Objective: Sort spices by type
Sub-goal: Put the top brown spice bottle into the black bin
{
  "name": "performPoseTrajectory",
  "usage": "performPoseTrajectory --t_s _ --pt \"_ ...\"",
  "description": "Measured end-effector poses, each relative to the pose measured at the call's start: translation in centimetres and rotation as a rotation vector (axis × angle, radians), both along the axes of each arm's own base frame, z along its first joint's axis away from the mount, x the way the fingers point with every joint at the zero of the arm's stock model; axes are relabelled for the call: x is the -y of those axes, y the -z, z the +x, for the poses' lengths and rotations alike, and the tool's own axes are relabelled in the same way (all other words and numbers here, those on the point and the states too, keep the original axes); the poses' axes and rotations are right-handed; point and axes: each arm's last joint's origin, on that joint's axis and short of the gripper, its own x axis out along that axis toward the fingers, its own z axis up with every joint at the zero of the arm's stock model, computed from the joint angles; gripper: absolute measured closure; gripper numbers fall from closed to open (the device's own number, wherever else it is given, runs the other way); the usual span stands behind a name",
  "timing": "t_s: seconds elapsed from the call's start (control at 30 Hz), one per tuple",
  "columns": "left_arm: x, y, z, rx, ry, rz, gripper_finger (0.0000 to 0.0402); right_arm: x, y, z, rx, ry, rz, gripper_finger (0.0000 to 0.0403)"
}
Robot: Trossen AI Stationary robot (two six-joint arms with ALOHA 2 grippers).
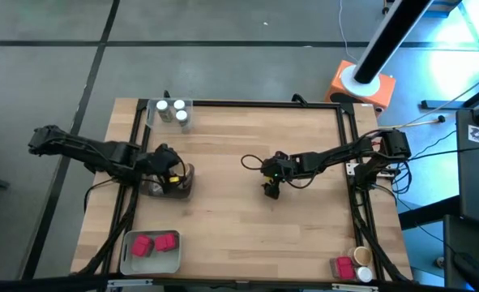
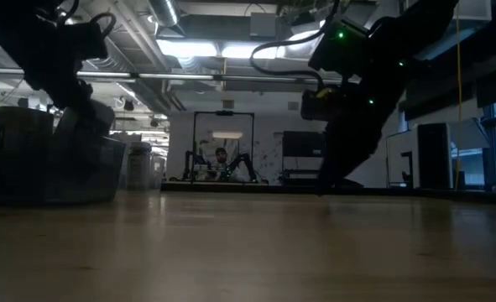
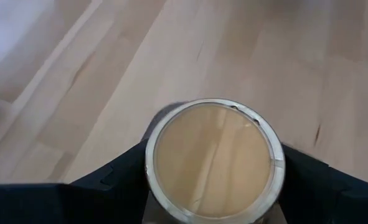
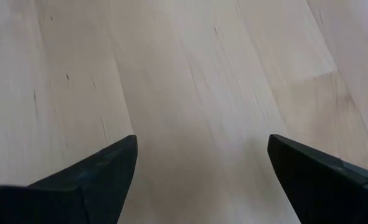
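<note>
1. Sorting showed in the layout on the desk (image 1: 239, 154): two pink boxes (image 1: 153, 244) lay together in a grey tray (image 1: 124, 253) at the near left, and three white-lidded jars (image 1: 173, 111) stood grouped in a clear tray (image 1: 152, 108) at the far left corner. Each kind seemed to have its own tray.

2. The left claw (image 1: 173, 174) hung over a third clear tray (image 1: 182, 188) at the left-middle of the desk. It was clamped on a tan-lidded jar (image 3: 215, 160), one dark finger on each side of the round body, spread only as wide as the jar forced. The lid faced the wrist camera, so the jar hung upright. I judged this tray was meant for the tan-lidded kind. Whether the jar touched the tray floor could not be told.

3. The right claw (image 4: 196, 180) sat low over the bare middle of the desk, its fingers (image 4: 90, 180) spread wide with only wood grain between them, holding and touching nothing. It looked to be waiting.

4. At the near right corner, inside the desk frame, one pink box (image 1: 344, 267), one tan-lidded jar (image 1: 362, 256) and one white-lidded jar (image 1: 365, 274) sat close together, still unsorted. They lay on the right arm's side, so that claw seemed the likelier one to fetch them.
</note>
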Motion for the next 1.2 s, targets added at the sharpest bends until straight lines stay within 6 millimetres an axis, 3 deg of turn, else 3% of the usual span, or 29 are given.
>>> performPoseTrajectory --t_s 0.63,1.0,1.2 --pt "0.0 0.7 0.0 0.012 -0.037 -0.033 0.0131 0.0 -0.2 0.3 0.034 0.0 0.001 0.0045" --pt "0.0 1.0 0.3 -0.01 -0.044 -0.043 0.0089 0.0 -0.2 0.3 0.034 0.0 0.001 0.0045" --pt "0.1 -1.0 0.5 0.008 -0.004 -0.013 0.0087 0.0 -0.2 0.3 0.032 -0.001 0.003 0.0045"
